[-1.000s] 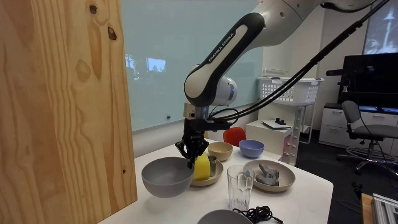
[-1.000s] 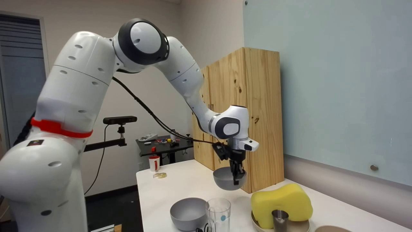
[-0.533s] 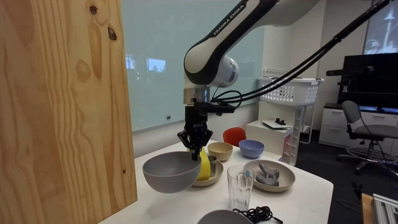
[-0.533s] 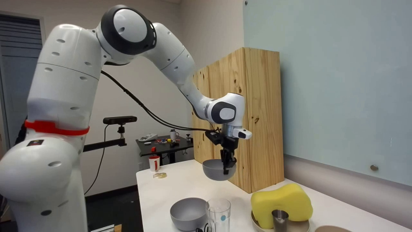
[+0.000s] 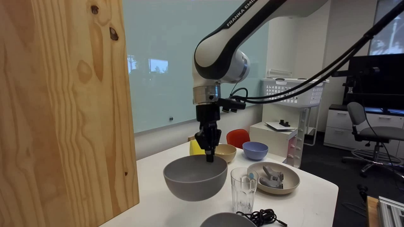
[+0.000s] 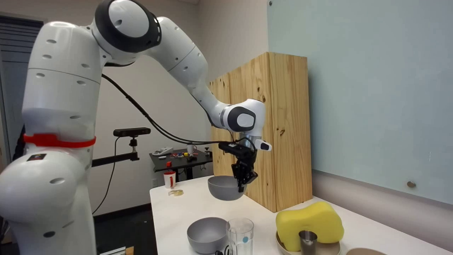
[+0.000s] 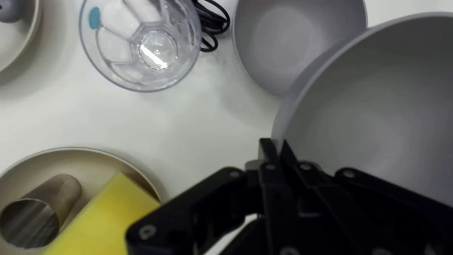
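My gripper (image 7: 275, 142) is shut on the rim of a grey bowl (image 7: 371, 106), one finger inside the wall and one outside. In both exterior views this bowl (image 5: 194, 187) (image 6: 223, 189) hangs above the white table, roughly level, with the gripper (image 5: 209, 158) (image 6: 241, 188) pointing down at its edge. Its inside looks bare in the wrist view. Below it on the table sits a second grey bowl (image 6: 207, 235), partly covered by the held bowl in the wrist view. Beside that bowl stands a clear glass (image 5: 243, 192) with a blue dot.
A black coiled cable (image 5: 262, 217) lies by the glass. A beige plate (image 7: 81, 154) holds a yellow sponge-like block (image 6: 308, 223) and a metal cup (image 6: 308, 241). Farther off are a plate with a game controller (image 5: 272, 179) and a blue bowl (image 5: 255, 150). A wooden cabinet (image 6: 290, 141) borders the table.
The held bowl has risen a little, then swung away from the cabinet: rightward in an exterior view, leftward in the view facing the cabinet. The wrist has turned; the grip stays the same.
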`<state>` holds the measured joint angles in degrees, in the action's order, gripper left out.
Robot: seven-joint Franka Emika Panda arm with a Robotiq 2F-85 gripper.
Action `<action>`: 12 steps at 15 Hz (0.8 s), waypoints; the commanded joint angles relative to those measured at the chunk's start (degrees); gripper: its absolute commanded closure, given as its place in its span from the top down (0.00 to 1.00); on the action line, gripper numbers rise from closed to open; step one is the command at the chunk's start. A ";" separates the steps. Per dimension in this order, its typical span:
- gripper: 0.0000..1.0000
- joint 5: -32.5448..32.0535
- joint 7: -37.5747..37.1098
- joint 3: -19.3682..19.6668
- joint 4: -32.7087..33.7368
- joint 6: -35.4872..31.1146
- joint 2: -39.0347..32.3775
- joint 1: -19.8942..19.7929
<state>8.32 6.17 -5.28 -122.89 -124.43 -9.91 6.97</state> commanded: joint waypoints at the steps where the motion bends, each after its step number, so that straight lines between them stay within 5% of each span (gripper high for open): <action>1: 0.01 -3.48 9.53 -0.39 -1.55 3.60 1.49 -1.66; 6: 0.01 -8.89 15.27 -2.14 0.50 8.29 1.33 -0.44; 12: 0.01 -7.51 22.37 -3.55 -1.61 5.40 3.07 -1.19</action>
<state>-0.01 22.99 -8.90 -122.27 -117.60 -8.18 6.76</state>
